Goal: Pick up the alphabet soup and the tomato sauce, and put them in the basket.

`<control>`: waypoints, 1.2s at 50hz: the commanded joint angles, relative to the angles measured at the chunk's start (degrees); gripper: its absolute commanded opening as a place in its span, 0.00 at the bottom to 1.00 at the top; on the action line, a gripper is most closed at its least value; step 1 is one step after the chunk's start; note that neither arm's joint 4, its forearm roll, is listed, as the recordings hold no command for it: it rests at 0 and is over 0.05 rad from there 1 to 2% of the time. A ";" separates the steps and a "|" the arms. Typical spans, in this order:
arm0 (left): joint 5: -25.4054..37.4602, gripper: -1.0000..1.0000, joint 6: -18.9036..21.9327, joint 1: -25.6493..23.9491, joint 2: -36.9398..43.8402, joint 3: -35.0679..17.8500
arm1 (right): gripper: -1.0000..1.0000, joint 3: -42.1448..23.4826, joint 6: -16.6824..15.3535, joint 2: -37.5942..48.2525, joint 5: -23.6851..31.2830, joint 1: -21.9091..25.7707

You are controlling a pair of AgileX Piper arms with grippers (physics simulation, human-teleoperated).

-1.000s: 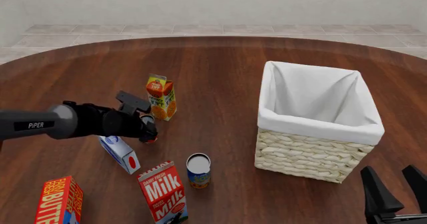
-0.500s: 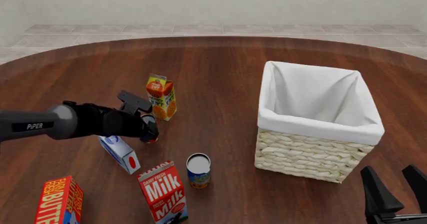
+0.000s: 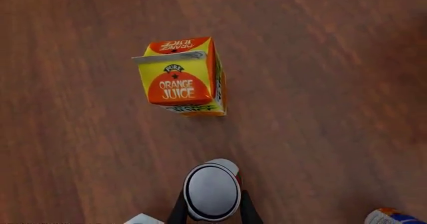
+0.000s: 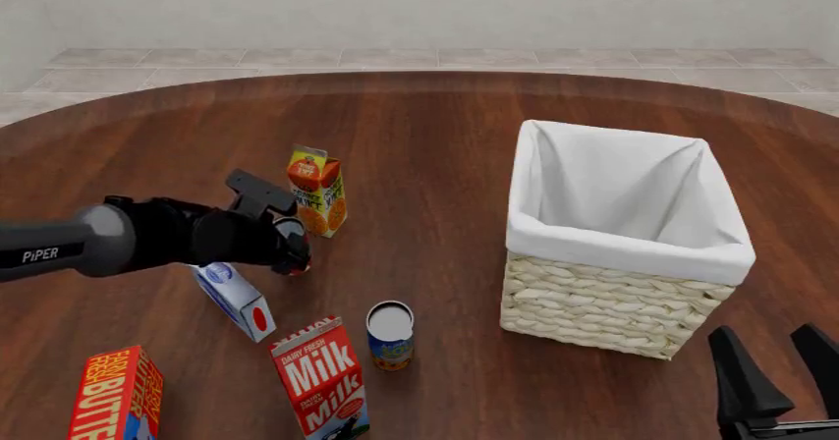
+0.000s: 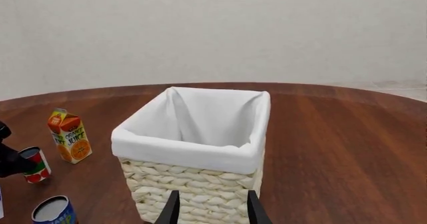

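My left gripper (image 4: 287, 247) is shut on the tomato sauce (image 4: 294, 265), a slim red can with a greyish top. In the left wrist view the can's top (image 3: 212, 191) sits between the fingers (image 3: 178, 212). The right wrist view shows the can (image 5: 34, 165) tilted, low over the table. The alphabet soup (image 4: 389, 335) stands upright near the front, also seen in the right wrist view (image 5: 53, 210). The basket (image 4: 590, 302) stands at the right, and it sits in the middle of the right wrist view. My right gripper (image 4: 776, 376) is open and empty at the front right corner.
An orange juice carton (image 4: 316, 191) stands just behind the held can and shows in the left wrist view (image 3: 183, 79). A small white and blue carton (image 4: 236, 301), a milk carton (image 4: 321, 376) and a butter box (image 4: 118, 396) lie at the front left.
My left arm has drawn back a little to the left and the gripper has risen slightly with the tomato sauce in it. The right arm has not moved.
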 commanded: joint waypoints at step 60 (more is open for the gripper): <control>9.18 0.00 -3.20 -11.52 -16.40 0.00 | 1.00 -0.51 0.34 -0.15 -0.40 0.30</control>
